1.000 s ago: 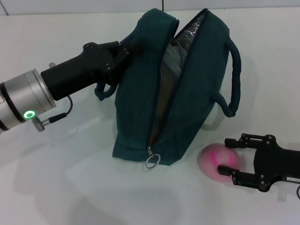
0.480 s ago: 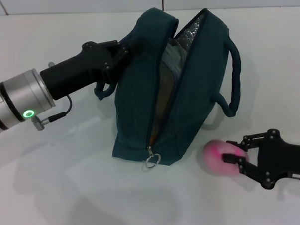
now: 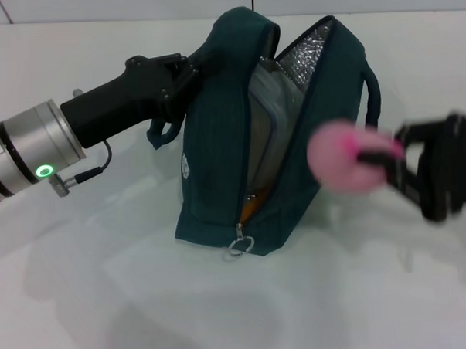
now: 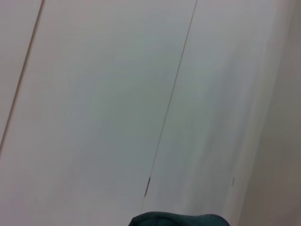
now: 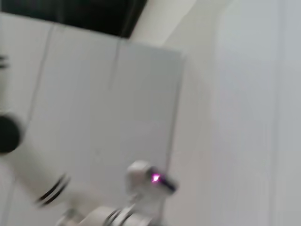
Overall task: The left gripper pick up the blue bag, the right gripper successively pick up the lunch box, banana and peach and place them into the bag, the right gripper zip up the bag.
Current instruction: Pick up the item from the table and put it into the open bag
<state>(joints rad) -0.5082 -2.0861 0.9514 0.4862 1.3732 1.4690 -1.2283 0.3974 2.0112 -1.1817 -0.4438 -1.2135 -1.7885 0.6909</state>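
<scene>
Blue bag [image 3: 217, 175]: dark teal fabric, standing on the white counter [image 3: 107, 304] with its zipper parted and silver foil lining showing at the far end of the mouth. The left end effector [image 3: 188, 68] is clamping its fingers on the bag's upper edge, beside a loop handle; in the left wrist view only a sliver of teal fabric [image 4: 178, 219] is showing.

Contents: lunch box [image 3: 268, 134], clear with a blue rim, standing on edge inside the opening; a strip of orange-yellow, the banana [image 3: 248, 208], is peeking out low in the slit, just above the metal ring pull [image 3: 238, 247].

Peach [image 3: 342, 156]: round, pink, motion-blurred, hanging off the counter beside the bag's right wall, level with the mouth. The right end effector [image 3: 375, 157] is gripping it, fingers closed on its right side.
</scene>
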